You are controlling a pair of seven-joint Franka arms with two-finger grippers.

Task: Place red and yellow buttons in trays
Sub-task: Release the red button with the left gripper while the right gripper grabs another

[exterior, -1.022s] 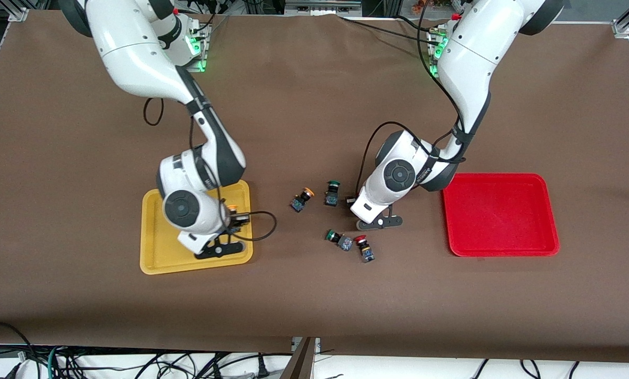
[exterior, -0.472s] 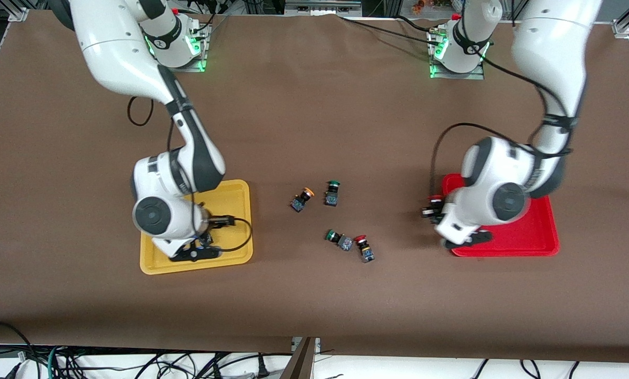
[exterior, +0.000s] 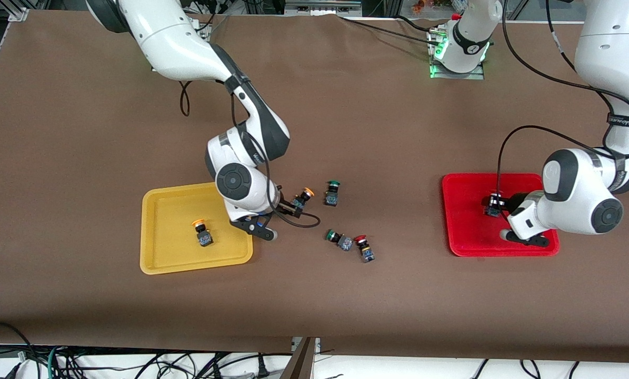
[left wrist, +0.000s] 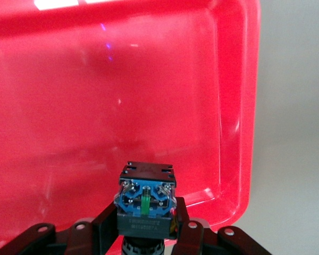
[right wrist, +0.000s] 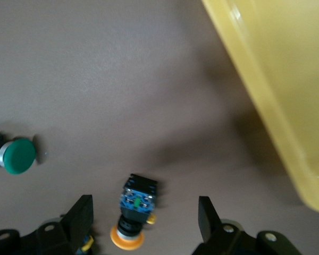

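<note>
Now the left gripper (left wrist: 147, 234) hangs over the red tray (exterior: 472, 242), fingers clamped on a red button (left wrist: 145, 204), blue terminal end showing, presumably ready to set it down inside. Meanwhile the right gripper (right wrist: 143, 223) hovers beside the yellow tray (exterior: 159, 263), fingers spread wide above a yellow button (right wrist: 134, 213) lying on the tabletop (exterior: 346, 121), lined up for a grab. One yellow-capped button (exterior: 202, 233) already rests in the yellow tray, and another red button (exterior: 363, 248) waits toward the red tray from it, beside a green one (exterior: 337, 238).
</note>
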